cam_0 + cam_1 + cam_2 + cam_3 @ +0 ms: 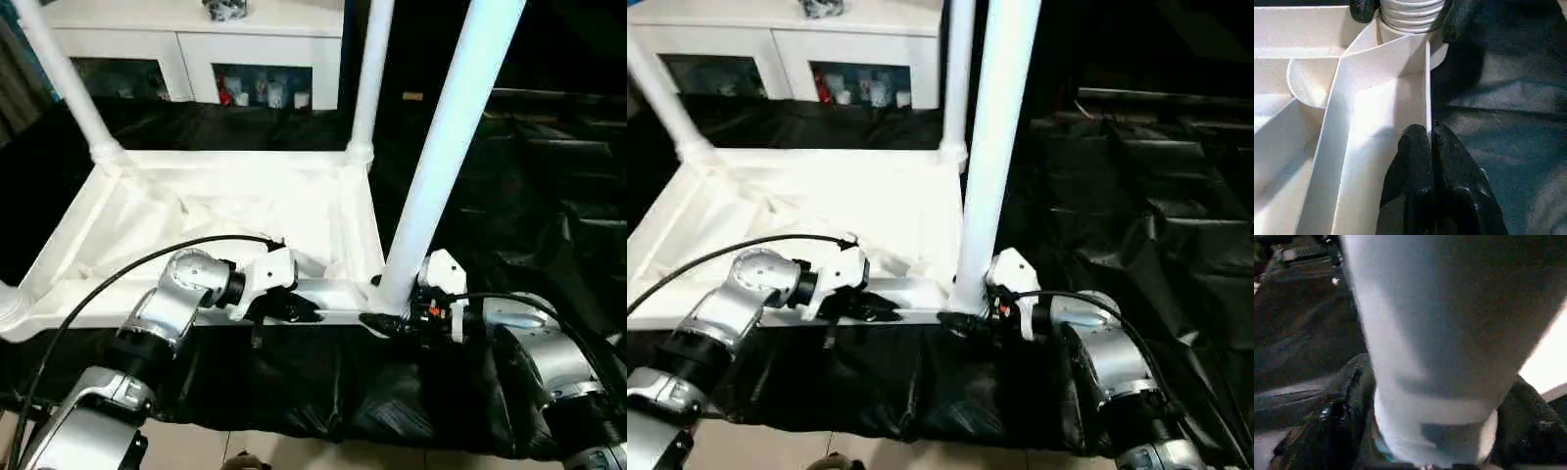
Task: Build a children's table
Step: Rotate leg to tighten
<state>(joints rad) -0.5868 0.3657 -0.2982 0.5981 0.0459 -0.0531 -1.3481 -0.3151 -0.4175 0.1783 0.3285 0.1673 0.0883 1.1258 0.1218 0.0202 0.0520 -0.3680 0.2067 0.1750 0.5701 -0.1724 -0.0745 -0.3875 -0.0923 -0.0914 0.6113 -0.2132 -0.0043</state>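
Note:
The white tabletop [225, 211] lies upside down on black cloth, ribbed underside up. Legs stand in its far left socket [69, 83] and far right socket [370, 78], and a third leg [451, 137] rises from the near right corner. At the near left corner a leg base [10, 305] shows at the picture's edge. My left gripper [1429, 134] is shut on the thin near rim [1427, 83] of the tabletop. My right gripper [387, 318] is closed around the base of the near right leg [1425, 357], a finger [1347, 401] on each side.
A white cabinet [196, 34] with glass-fronted compartments stands behind the tabletop. Crumpled black cloth [534, 186] covers the surface to the right and hangs over the near edge. Pale floor [196, 452] shows below. A black cable [118, 274] arcs over my left forearm.

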